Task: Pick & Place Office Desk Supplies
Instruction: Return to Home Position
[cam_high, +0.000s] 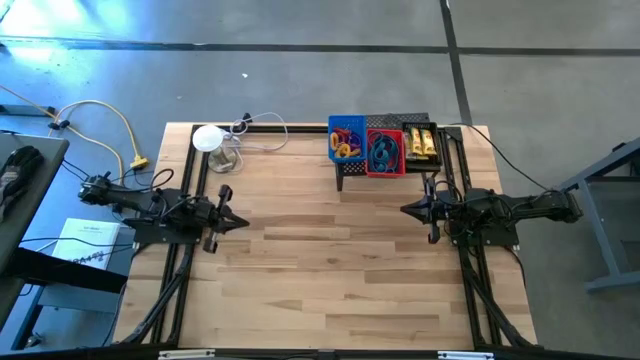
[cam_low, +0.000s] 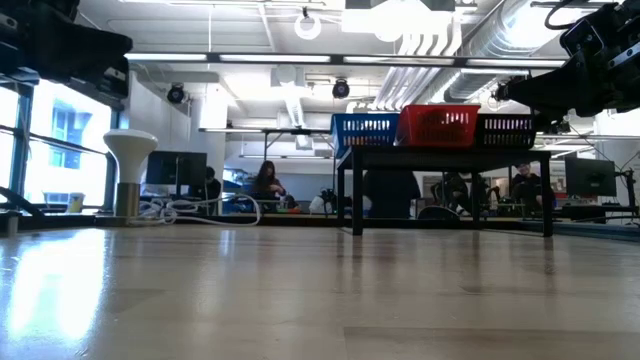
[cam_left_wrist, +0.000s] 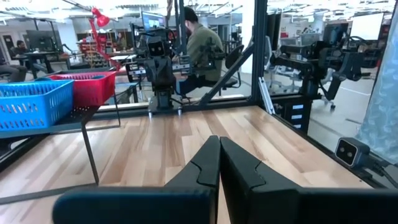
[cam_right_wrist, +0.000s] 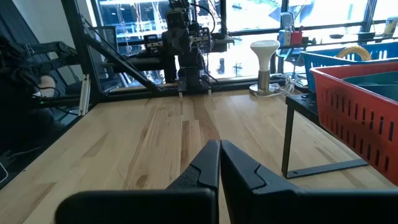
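I see left gripper (cam_high: 238, 221) at 9 o'clock, right gripper (cam_high: 408, 209) at 3, both with fingers pressed together, blue bin (cam_high: 346, 140), red bin (cam_high: 384, 152), black bin (cam_high: 421, 143) on shelf (cam_low: 445, 157) at 1

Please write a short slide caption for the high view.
Blue bin, red bin and black bin stand filled on the shelf; left tool and right tool are shut and empty.

No text, brand, number or sign can be read in any view. A white booklet (cam_high: 88, 243) lying beside the tabletop's left edge carries dark lines of print, too small to make out. The yellow boxes (cam_high: 421, 142) in the black bin show markings that cannot be read. The lit screen (cam_left_wrist: 151, 20) in the room behind shows nothing legible.
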